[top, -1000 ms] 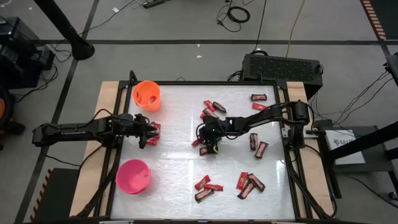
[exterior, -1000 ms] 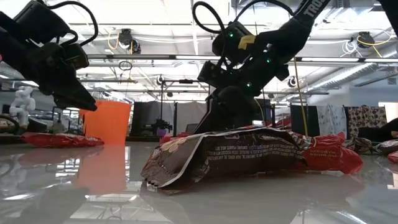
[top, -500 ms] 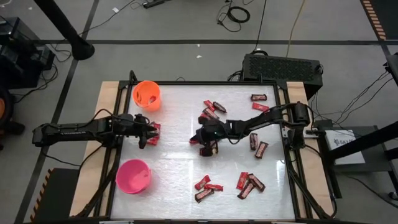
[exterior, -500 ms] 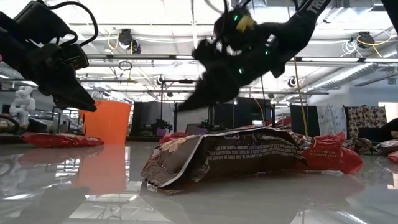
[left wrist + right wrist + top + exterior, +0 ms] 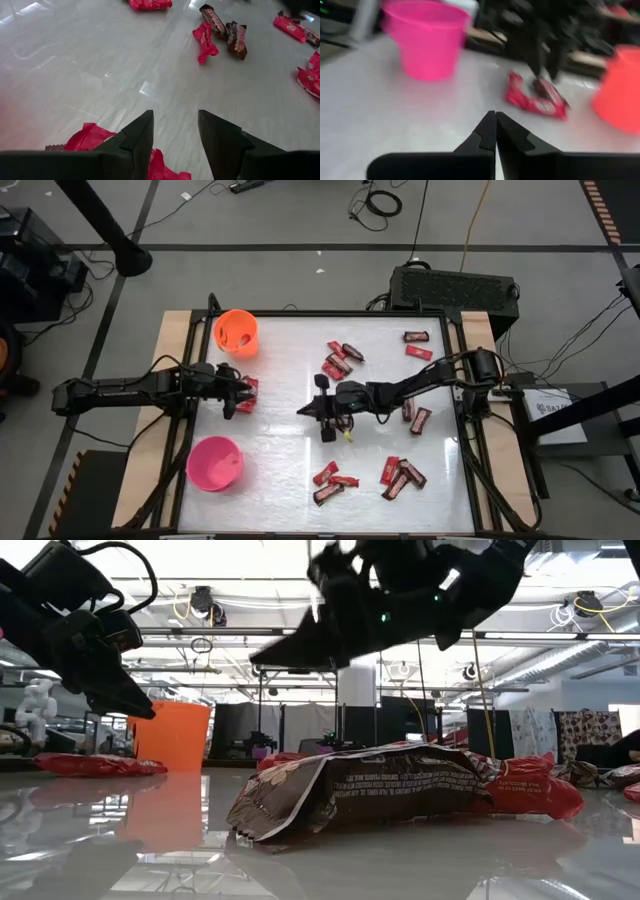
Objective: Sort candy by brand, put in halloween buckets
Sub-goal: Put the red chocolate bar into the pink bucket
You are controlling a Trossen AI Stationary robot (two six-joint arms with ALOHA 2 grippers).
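Red and dark brown candy bars lie flat in scattered groups on the white table (image 5: 280,470): near the centre (image 5: 338,360), at the far right (image 5: 415,343) and along the near edge (image 5: 400,473). The orange bucket (image 5: 236,332) stands at the far left and the pink bucket (image 5: 215,462) at the near left. My left gripper (image 5: 175,120) is open, low over a few red candies (image 5: 92,137) between the buckets. My right gripper (image 5: 495,117) is shut, raised above the table's middle (image 5: 308,410), pointing toward the left edge. Nothing shows between its fingers.
A dark candy (image 5: 329,428) lies just beside my right gripper. In the low view a brown wrapper (image 5: 370,790) and a red one (image 5: 535,790) lie close to the camera. Bare table runs between the pink bucket and the near candy group (image 5: 330,477).
My right gripper has risen from the candies at the table's centre and moved toward the left edge. Its fingers have tipped from pointing steeply down to nearly level.
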